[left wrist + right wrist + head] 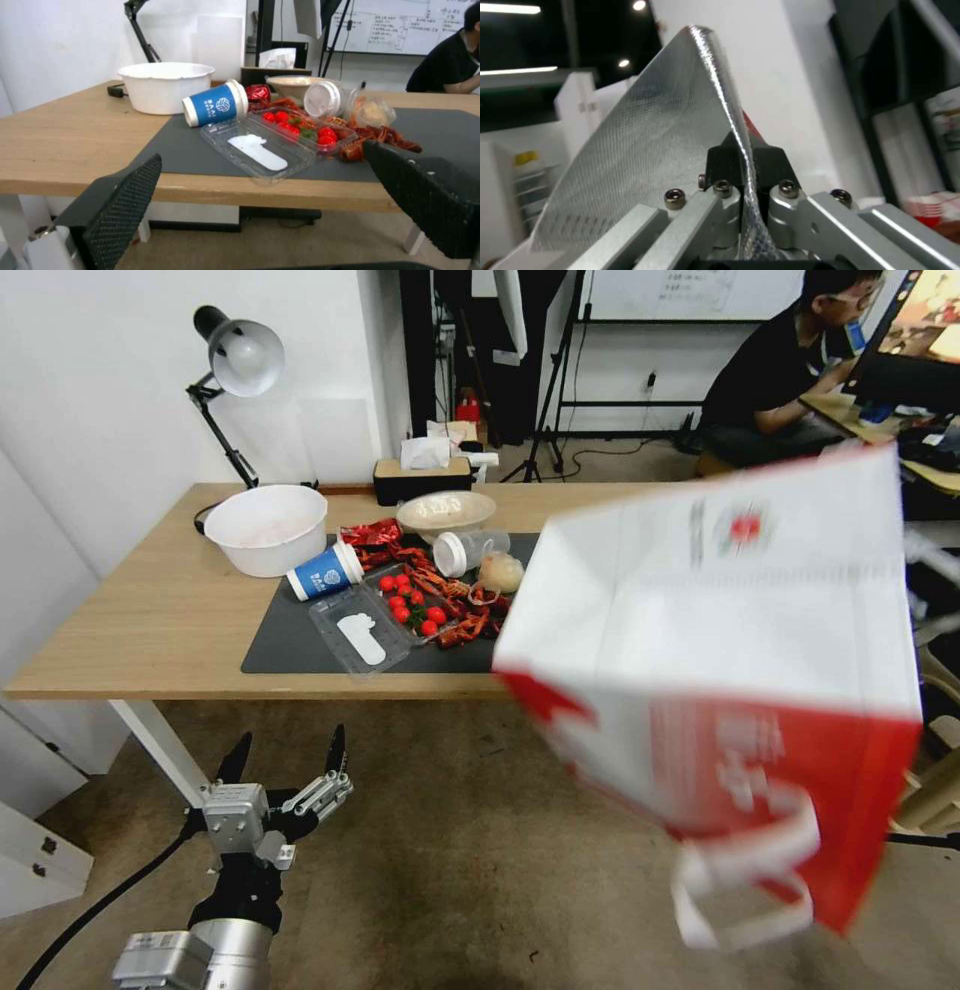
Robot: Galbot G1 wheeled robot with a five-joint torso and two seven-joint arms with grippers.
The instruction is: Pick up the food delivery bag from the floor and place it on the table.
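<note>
1. Light-wood surface [150,620] on white legs stands ahead, over worn brownish carpet floor [450,870]; a dark grey mat [290,645] lies on it.
2. On and around the mat sit a white bowl [266,528], a tipped blue paper cup [325,571], an open clear clamshell tray [365,635] with cherry tomatoes [410,605], a lidded clear cup [468,551] lying on its side, and red crayfish shells [465,620].
3. A desk lamp [235,365] stands at the far left corner, and a dark tissue box [422,478] sits at the back edge.
4. The food delivery bag [730,670] hangs in the air at the right, tilted, in front of the surface's right end; its red band and white strap handles are lowest, and it is off the floor.
5. The right gripper [746,165] has its fingers clamped on the bag's silver foil edge.
6. The left gripper [285,765] sits low at the left, over the carpet near a white leg, fingers [125,195] spread wide and holding nothing.
</note>
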